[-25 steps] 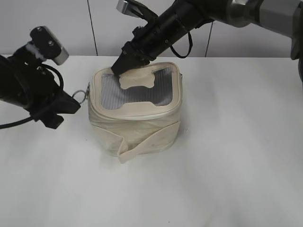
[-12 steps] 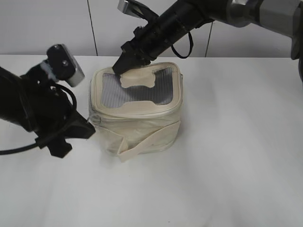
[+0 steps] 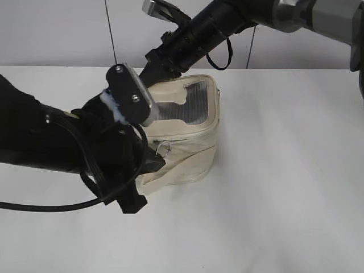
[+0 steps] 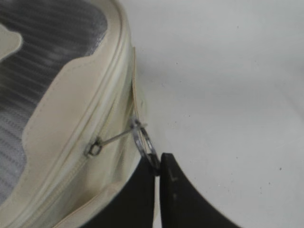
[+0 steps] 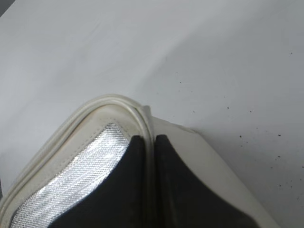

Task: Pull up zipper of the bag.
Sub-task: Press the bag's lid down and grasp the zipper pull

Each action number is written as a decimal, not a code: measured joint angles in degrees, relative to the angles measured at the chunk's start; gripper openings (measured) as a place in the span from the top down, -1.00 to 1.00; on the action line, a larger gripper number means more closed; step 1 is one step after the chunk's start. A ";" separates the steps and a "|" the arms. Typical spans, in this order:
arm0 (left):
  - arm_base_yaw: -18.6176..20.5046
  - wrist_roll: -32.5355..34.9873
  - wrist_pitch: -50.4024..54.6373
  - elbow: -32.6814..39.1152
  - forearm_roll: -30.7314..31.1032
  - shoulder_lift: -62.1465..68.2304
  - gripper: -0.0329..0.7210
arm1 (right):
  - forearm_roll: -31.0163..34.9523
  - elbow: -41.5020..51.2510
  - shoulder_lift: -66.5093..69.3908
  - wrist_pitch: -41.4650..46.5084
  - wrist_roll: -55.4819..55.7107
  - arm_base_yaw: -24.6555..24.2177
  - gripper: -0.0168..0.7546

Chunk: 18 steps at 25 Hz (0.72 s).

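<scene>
With the bag (image 3: 187, 133) on the worktop (image 3: 284, 187), the left claw (image 4: 157, 167) is pinched shut on a zipper (image 4: 102, 142) ring at the front rim, the right claw (image 5: 151, 142) clamps the back rim, so closing seems partway done.

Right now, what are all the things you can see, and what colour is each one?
bag: one, cream with a grey mesh window in the lid, standing in the middle of the table.
zipper: one cream track around the lid rim; one silver ring pull shows at the bag's front, pinched by the left gripper.
strap band: one, cream, wrapped around the bag's lower body.
table: one, white, under everything.
wall: pale grey panels behind the table.
left gripper: one, black, shut on the ring pull.
right gripper: one, black, shut on the lid rim at the back of the bag.
</scene>
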 joint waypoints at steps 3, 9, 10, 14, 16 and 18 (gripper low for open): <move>-0.74 -0.05 -0.82 -0.05 -2.84 0.17 0.92 | -0.04 0.00 0.00 0.00 0.01 -0.07 0.85; 0.21 -0.31 2.08 -0.11 -4.56 0.17 0.82 | 0.01 0.00 -0.26 0.00 3.10 -1.14 0.56; 0.60 -0.58 4.00 -0.11 -4.68 0.01 0.74 | -0.04 0.00 -0.73 -0.23 3.38 -1.74 0.38; 4.84 -1.85 11.53 -0.11 -4.68 -2.07 0.24 | -1.79 0.00 -3.35 0.04 4.13 -6.08 -0.29; 8.75 -3.08 13.23 -0.11 -4.68 -3.66 0.09 | -2.93 0.00 -4.93 0.83 5.79 -8.17 -0.33; 13.03 -4.38 13.80 -0.24 -4.74 -5.33 0.02 | -4.90 0.00 -6.30 2.46 8.30 -9.97 -0.29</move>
